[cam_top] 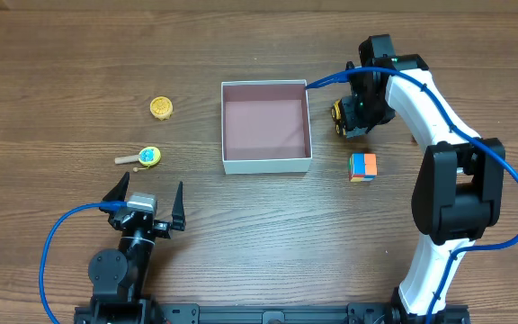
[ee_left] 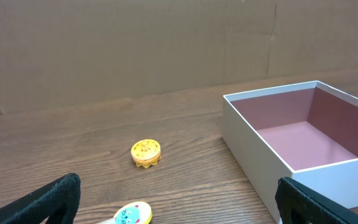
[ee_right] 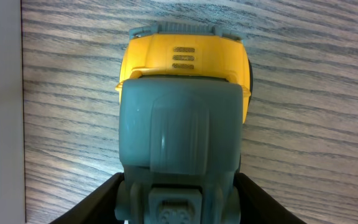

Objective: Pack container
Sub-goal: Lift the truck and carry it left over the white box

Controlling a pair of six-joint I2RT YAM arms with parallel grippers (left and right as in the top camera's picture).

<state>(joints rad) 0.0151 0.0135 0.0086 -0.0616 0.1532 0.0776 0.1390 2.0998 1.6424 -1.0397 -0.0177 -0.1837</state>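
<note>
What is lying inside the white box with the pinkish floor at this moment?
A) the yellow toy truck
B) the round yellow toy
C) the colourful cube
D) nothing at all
D: the container shows a bare floor in the overhead view; the cube, the round yellow toy and the toy truck all sit outside it.

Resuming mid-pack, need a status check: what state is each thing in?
Container: open-top, empty.
Toy vehicle: on table, between right fingers.
Colored cube: on table, unpacked.
Yellow round toy: on table, unpacked.
Lollipop toy: on table.
Left fingers: open, empty.
Right fingers: flanking vehicle, grip unclear.
</note>
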